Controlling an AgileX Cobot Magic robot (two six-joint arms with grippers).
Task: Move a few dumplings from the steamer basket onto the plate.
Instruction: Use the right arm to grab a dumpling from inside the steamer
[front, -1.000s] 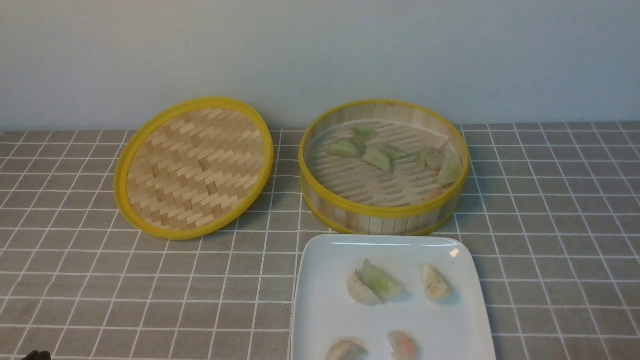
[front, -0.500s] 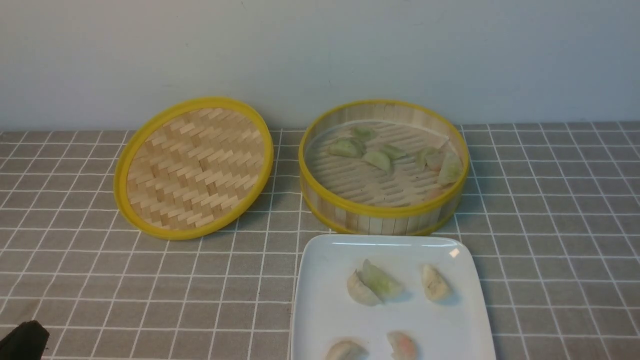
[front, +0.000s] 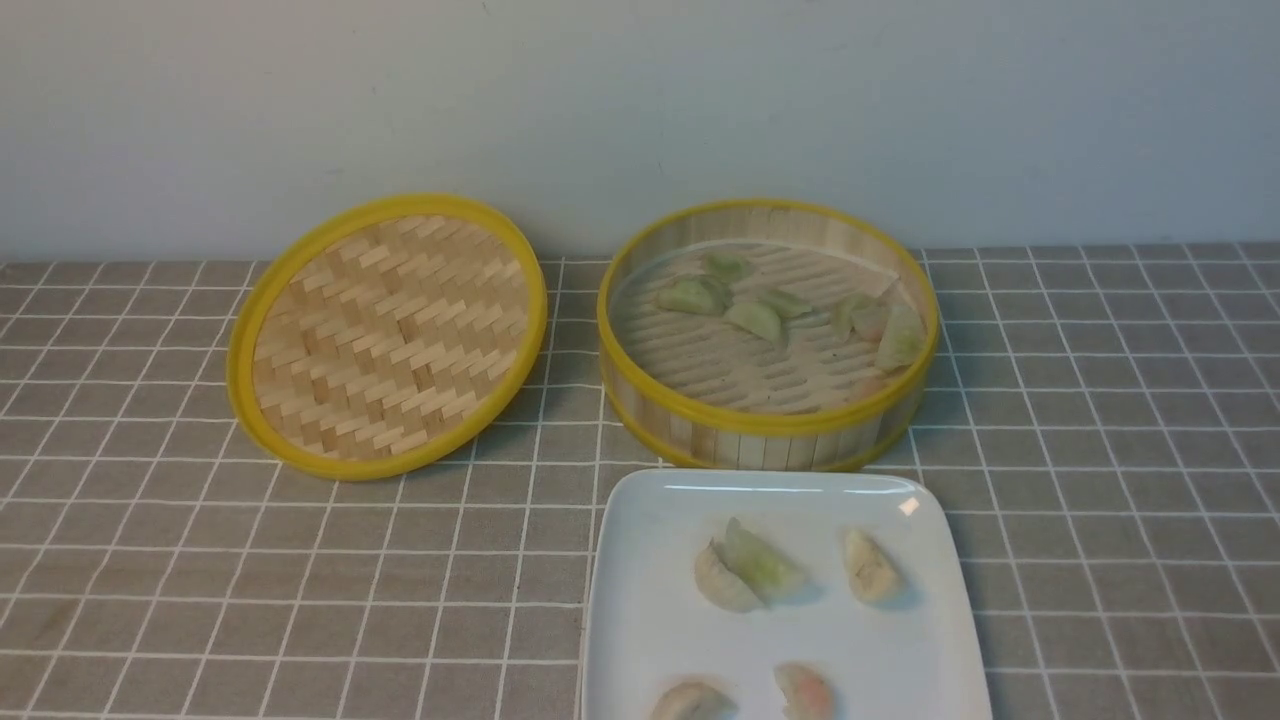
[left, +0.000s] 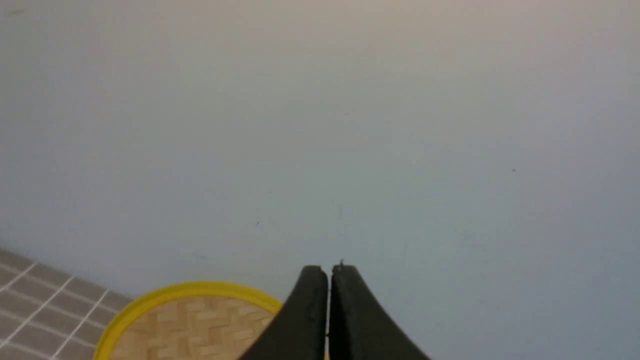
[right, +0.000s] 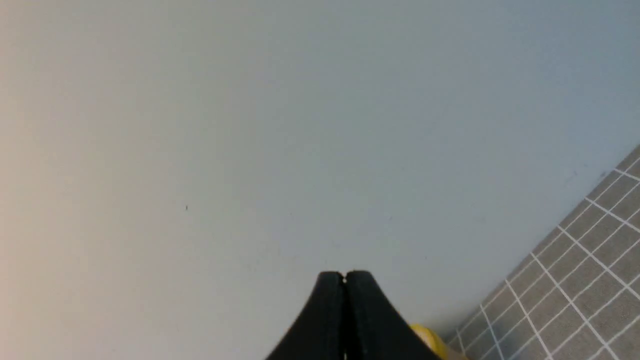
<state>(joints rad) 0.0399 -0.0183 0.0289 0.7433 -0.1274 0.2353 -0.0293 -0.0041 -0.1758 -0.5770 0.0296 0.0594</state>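
Both grippers (left: 330, 272) (right: 345, 277) are pinched shut, nothing held. Dumplings (front: 757, 320) are spread in the steamer basket (front: 770, 422), others on the plate (front: 780, 483); the pair near its far edge could get squashed if more are dropped there.

Soft, fairly dim, cool light covers the front view. A small bright glint sits on the far right corner of the plate (front: 640, 640), with faint shadows beside its dumplings (front: 727, 580). Both wrist views look soft; warm tints color parts of the wall (right: 225, 125), and each end effector (left: 330, 267) appears dark.
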